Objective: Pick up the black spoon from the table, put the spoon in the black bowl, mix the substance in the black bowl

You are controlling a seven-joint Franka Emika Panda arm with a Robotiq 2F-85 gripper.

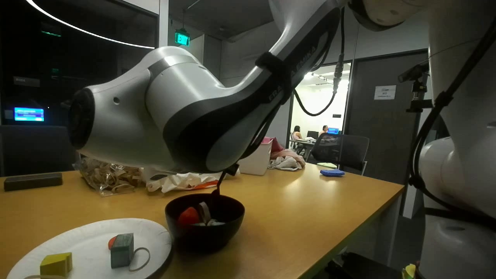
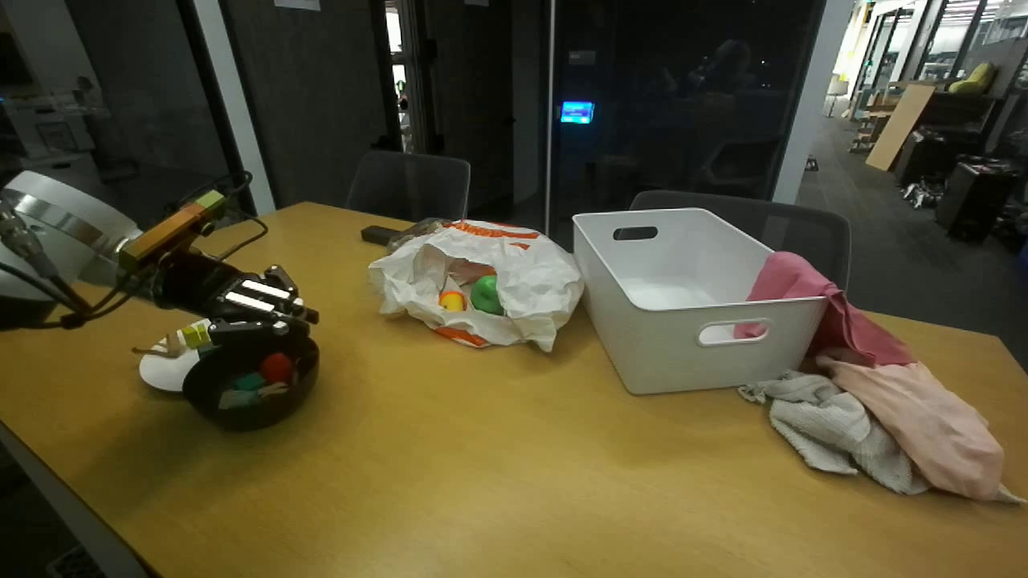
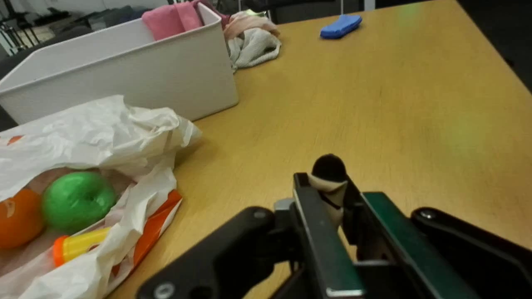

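Observation:
The black bowl point(image 1: 201, 236) stands on the light-wood table point(image 1: 286, 224); the bowl point(image 2: 277, 409) also shows in an exterior view. It holds the substance, a red piece point(image 1: 189, 216) with pale bits, and greenish bits point(image 2: 249, 381) beside it. The thin black spoon point(image 1: 219, 185) points down and tilted, its lower end inside the far part of the bowl. My gripper point(image 2: 297, 321) is just above the bowl's rim. In the wrist view my gripper point(image 3: 326, 187) is shut on the spoon, whose rounded black end point(image 3: 329, 167) shows between the fingertips beside beige material. The bowl is out of the wrist view.
A white plate point(image 1: 93, 228) with grey and yellow blocks stands right beside the bowl. A white plastic bag point(image 2: 514, 313) with toy fruit lies farther off. Beyond it stand a white bin point(image 2: 658, 345) and cloths point(image 2: 907, 409). A blue item point(image 3: 341, 27) lies near the table's edge.

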